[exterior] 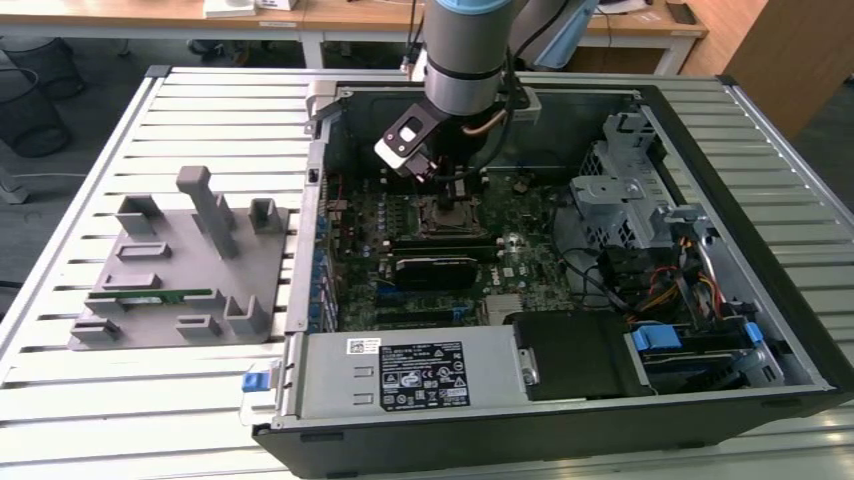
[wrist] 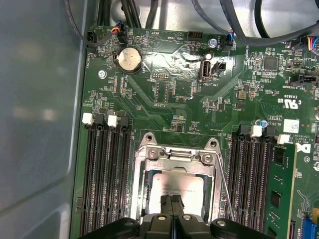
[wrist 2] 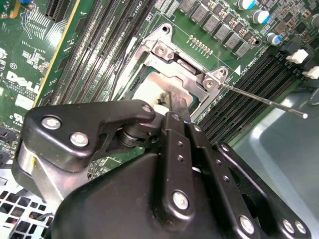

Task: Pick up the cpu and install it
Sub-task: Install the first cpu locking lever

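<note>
Grey arm (exterior: 467, 70) with blue joint cap; black tool (wrist 2: 175, 107) studded with silver screws.

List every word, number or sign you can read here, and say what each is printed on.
DELL can be read on the circuit board.
Black label on the metal box: white print, too small.
White sticker beside it: too small.
Circuit board: white lettering beside parts, too small to trust.
Cpu: no print shows on its top.

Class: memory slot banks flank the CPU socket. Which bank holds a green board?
The bank farther from the grey case wall, with the green board in it; the wall-side bank is empty.
</note>
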Robot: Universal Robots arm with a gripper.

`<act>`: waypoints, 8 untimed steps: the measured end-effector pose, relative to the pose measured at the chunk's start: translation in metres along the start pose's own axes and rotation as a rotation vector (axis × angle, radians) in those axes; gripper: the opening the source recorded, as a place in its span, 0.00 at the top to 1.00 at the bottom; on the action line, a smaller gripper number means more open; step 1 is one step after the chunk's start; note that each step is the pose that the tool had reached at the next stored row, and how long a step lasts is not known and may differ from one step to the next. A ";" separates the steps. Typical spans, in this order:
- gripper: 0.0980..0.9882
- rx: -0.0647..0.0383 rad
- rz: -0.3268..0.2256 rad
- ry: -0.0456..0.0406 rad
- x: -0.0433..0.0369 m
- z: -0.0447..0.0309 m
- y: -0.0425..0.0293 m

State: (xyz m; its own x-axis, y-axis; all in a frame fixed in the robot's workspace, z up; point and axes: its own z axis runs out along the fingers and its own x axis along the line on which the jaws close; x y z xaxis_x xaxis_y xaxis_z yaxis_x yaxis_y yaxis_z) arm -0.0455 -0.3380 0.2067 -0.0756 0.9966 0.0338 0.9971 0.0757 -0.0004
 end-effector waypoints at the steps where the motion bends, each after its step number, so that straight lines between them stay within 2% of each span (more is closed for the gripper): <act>1: 0.99 0.000 0.000 0.0000 0.0000 -0.0004 0.0000; 8: 0.99 0.000 0.000 0.0000 0.0001 -0.0025 0.0000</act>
State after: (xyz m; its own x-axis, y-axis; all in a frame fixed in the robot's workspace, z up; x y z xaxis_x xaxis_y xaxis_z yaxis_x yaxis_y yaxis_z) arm -0.0455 -0.3380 0.2092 -0.0756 0.9966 0.0339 0.9971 0.0757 -0.0004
